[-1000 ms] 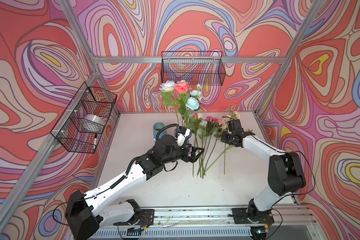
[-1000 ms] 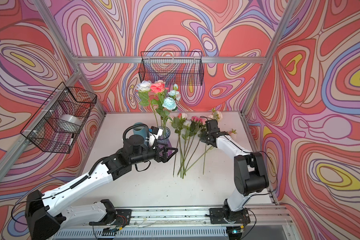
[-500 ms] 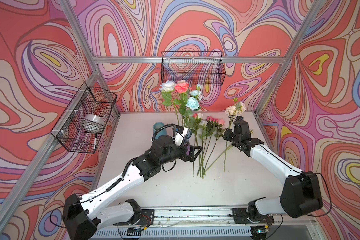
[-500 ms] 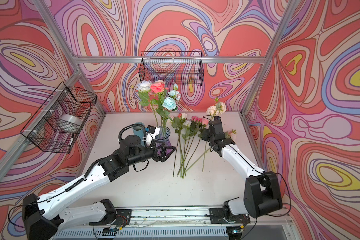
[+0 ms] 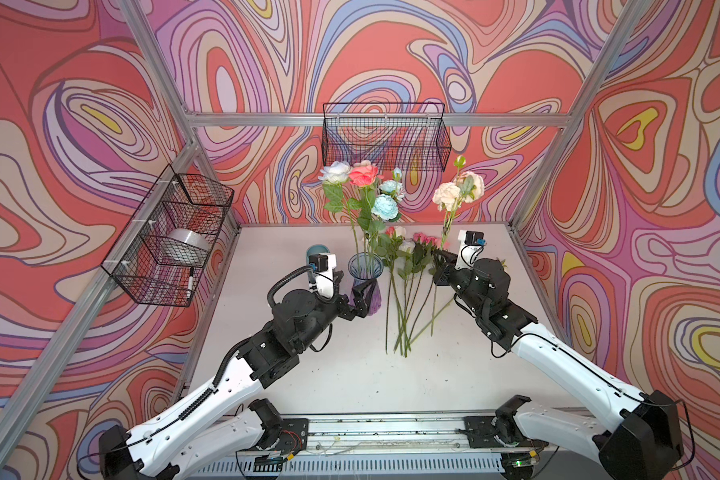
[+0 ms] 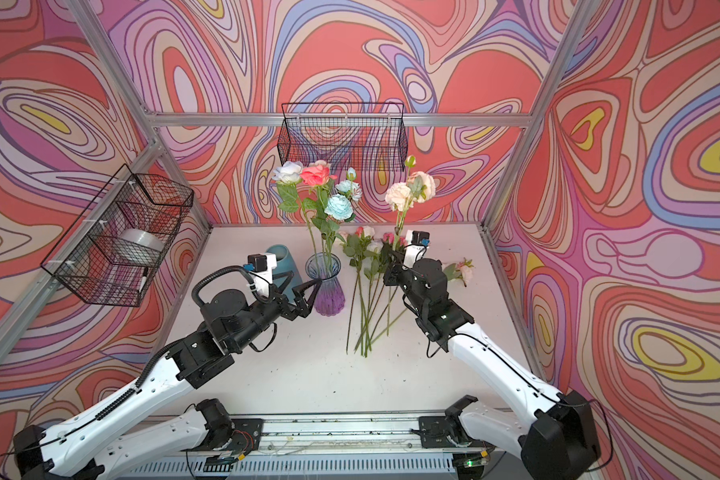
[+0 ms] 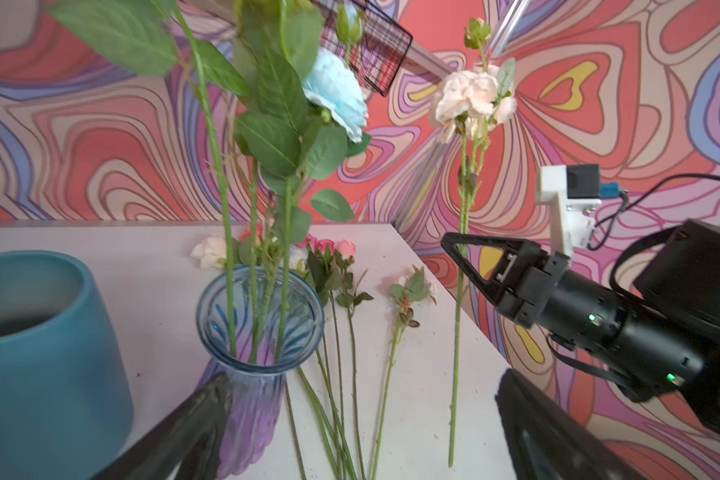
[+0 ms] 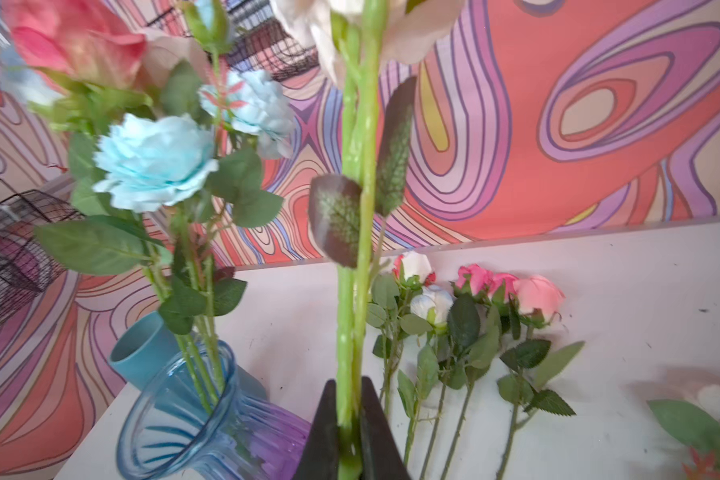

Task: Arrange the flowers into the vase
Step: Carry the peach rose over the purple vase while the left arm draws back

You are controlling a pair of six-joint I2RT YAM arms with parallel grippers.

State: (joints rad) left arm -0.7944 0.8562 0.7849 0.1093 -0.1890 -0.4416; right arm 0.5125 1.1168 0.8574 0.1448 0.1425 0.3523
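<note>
The glass vase, blue at the rim and purple below, stands mid-table with white, coral and light blue flowers in it. My left gripper is open, and its fingers are in the air, clear of the vase. Right of the vase, my right gripper is shut on the green stem of a cream flower, held upright. Several loose flowers lie between the arms.
A teal cup stands behind and left of the vase. One flower lies apart near the right wall. Wire baskets hang on the back wall and the left wall.
My right gripper has lifted the cream flower off the table and stood it upright. My left gripper has moved left from the loose stems to the vase, opening a little wider.
</note>
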